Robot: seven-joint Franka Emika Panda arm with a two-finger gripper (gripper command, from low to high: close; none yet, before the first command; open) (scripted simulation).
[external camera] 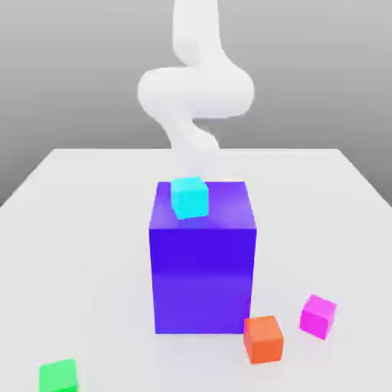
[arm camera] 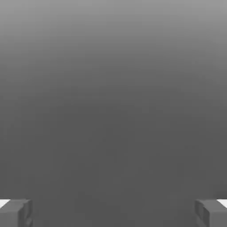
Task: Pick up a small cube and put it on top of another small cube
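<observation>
The gripper [arm camera: 113, 213] is standing wide apart in the hand view, its two fingertips well separated and nothing showing between them, so it is grasping nothing. That spread is presumably leaving room for a small cube to pass between the fingers. The white arm [external camera: 196, 92] is rising behind the big blue block [external camera: 203, 279], its lower end reaching down behind the block's far edge; how near the hand is to any cube, I cannot tell.

The cyan cube [external camera: 190, 197] is resting on top of the blue block, toward the exterior view's left of its upper face. Sitting up there, it is probably offering its sides freely to a grip, though a clumsy touch could be pushing it off the edge.

Around the block, the others are lying on the white table [external camera: 84, 230]. The orange cube [external camera: 263, 340] is sitting just beside the block's front corner on the exterior view's right, where the block may be crowding a finger. The magenta cube [external camera: 318, 316] is lying farther out on that same side, turned at an angle, so a grip there is likely needing a matching wrist turn. The green cube [external camera: 59, 377] is resting well apart from the block, toward the exterior view's left and nearer the camera. No small cube is sitting on another, so the stacking is still waiting to be done.
</observation>
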